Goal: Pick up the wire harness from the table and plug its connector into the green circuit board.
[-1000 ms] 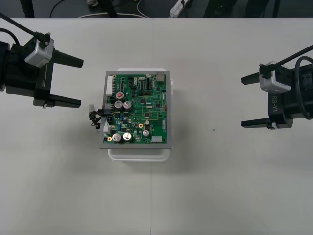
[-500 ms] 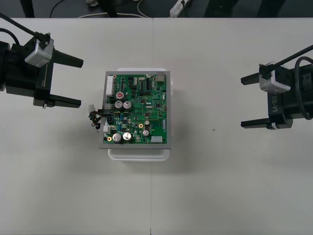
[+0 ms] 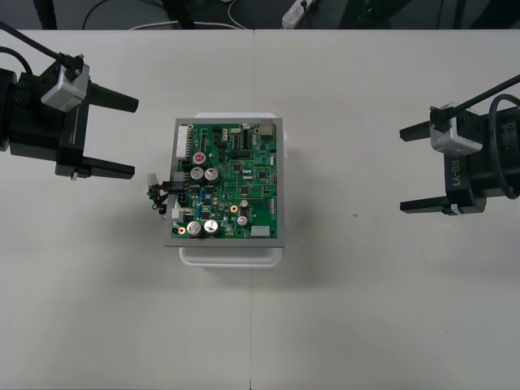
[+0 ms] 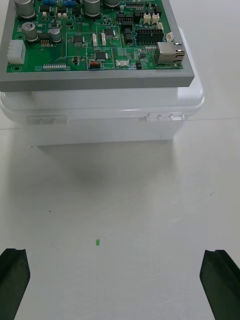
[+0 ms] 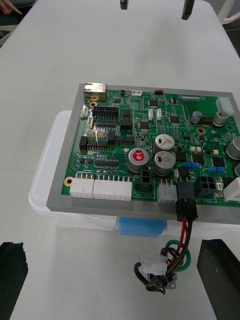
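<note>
- Already the harness (image 3: 158, 197) has its black plug (image 5: 186, 206) seated at the board's (image 3: 236, 183) left edge, and its wires (image 5: 181, 242) curl down beside that edge.
- To the board's left hangs the left gripper (image 3: 135, 136), fingers wide apart.
- Well to the board's right waits the right gripper (image 3: 402, 170), fingers likewise apart.

The green circuit board (image 3: 231, 183) sits on a white base (image 3: 231, 257) at the centre of the table (image 3: 366, 325). The wire harness (image 3: 156, 195) lies bunched against the board's left edge, with its black plug (image 3: 180, 197) on that edge. The left gripper (image 3: 135, 138) hangs at the left side and the right gripper (image 3: 401, 171) at the right side. Both have their fingers spread and are well apart from the board.
</note>
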